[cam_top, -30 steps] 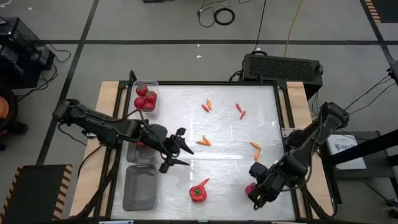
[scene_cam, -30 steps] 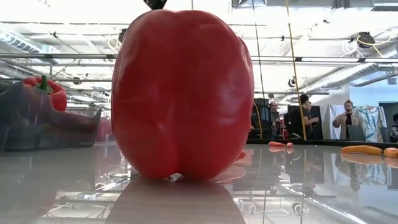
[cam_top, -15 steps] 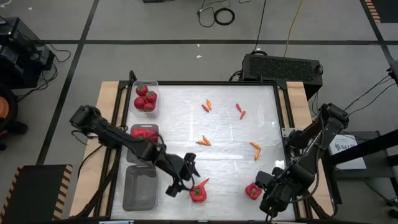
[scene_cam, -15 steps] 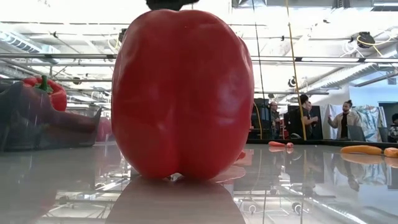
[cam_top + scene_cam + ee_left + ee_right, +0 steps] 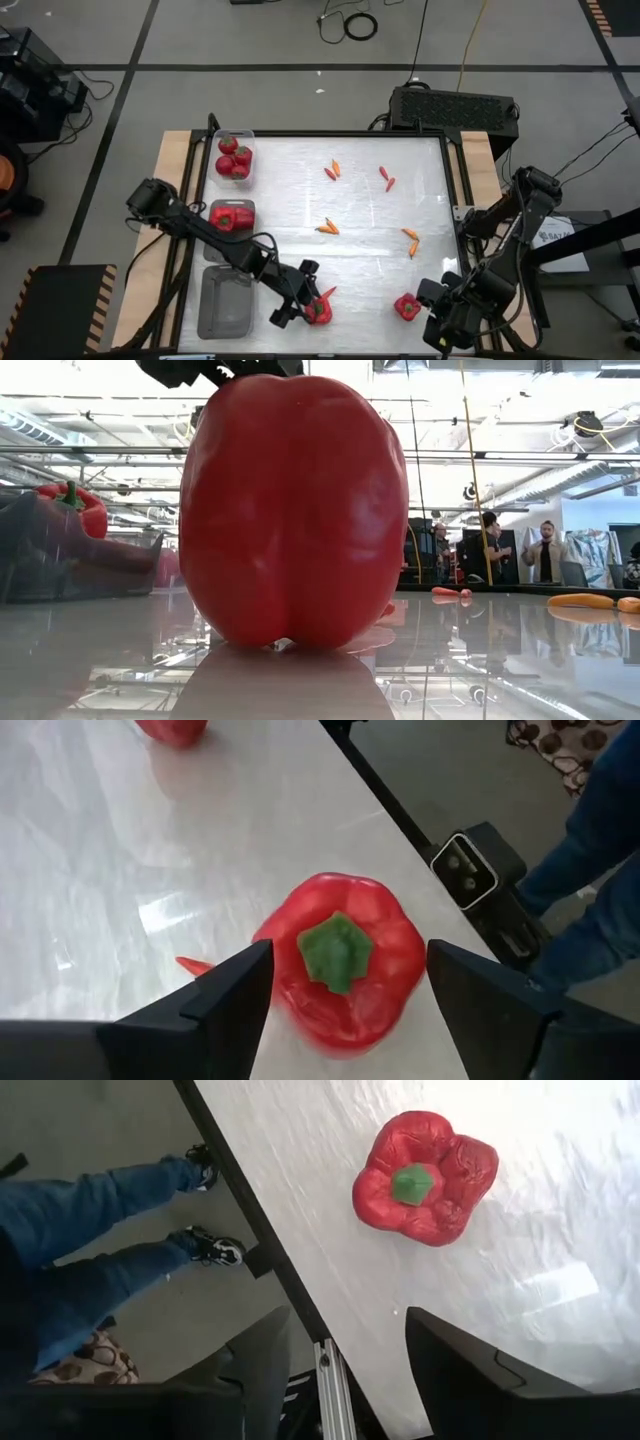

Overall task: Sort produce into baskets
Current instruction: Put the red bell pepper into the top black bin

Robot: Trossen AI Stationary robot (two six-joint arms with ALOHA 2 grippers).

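over the last second the left gripper [image 5: 300, 295] has swept from the table's middle down to about 6 o'clock. it now hangs with fingers spread wide either side of a red bell pepper [image 5: 319, 311], not yet touching it. the right gripper [image 5: 447, 322], fingers also apart, has backed off to 4 o'clock, leaving a second pepper [image 5: 406, 306] loose on the table. the far basket [image 5: 236, 135] at 10 o'clock holds tomatoes, the middle basket [image 5: 231, 248] two peppers. a grasp looks likely next.
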